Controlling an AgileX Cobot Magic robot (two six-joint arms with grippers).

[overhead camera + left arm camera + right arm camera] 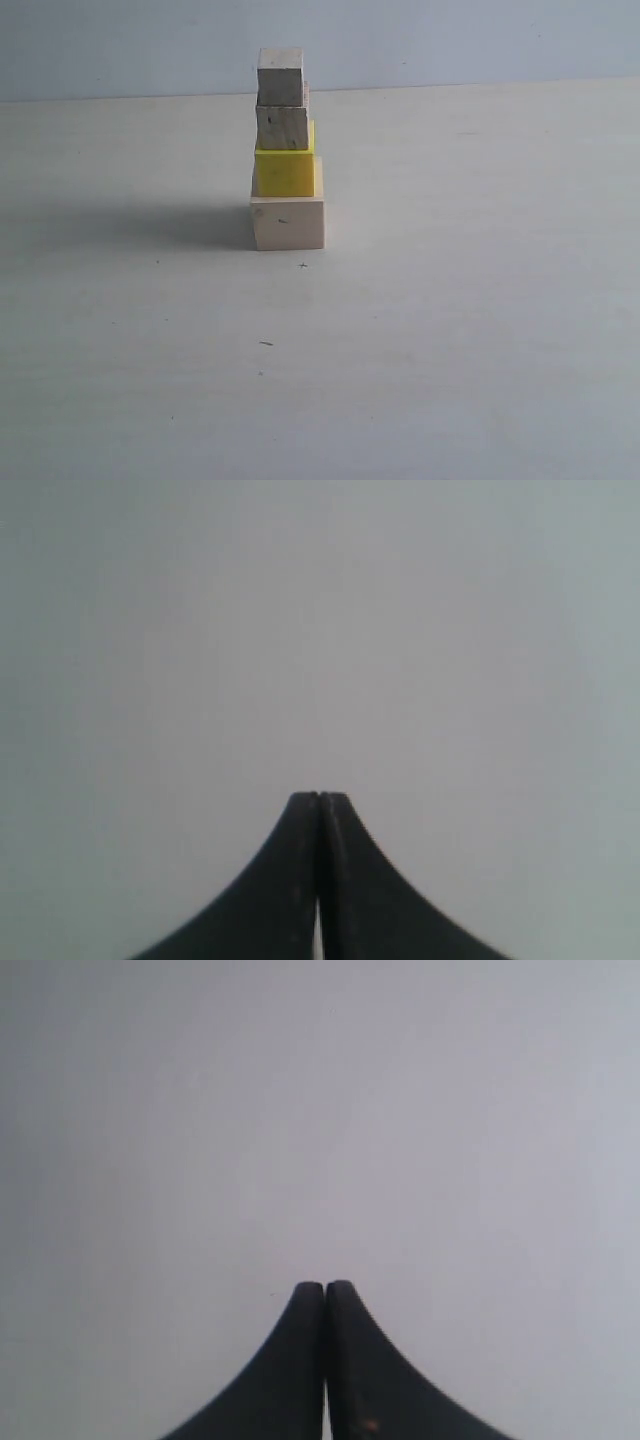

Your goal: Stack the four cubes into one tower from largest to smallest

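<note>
In the exterior view the tower stands upright on the white table (pixel 450 330). Its base is the largest pale pinkish cube (pixel 288 222). On it sits the bright yellow cube (pixel 285 171), then the medium grainy wood cube (pixel 283 127), and the smallest pale cube (pixel 281 77) on top. No arm or gripper shows in this view. My left gripper (pixel 320 796) is shut with nothing between its dark fingers, over a bare pale surface. My right gripper (pixel 325 1285) is also shut and empty. Neither wrist view shows any cube.
The tower casts a faint shadow to its left on the table. A pale blue-grey wall (pixel 450 40) rises behind the table's far edge. A few tiny dark specks (pixel 266 343) lie on the tabletop in front of the tower.
</note>
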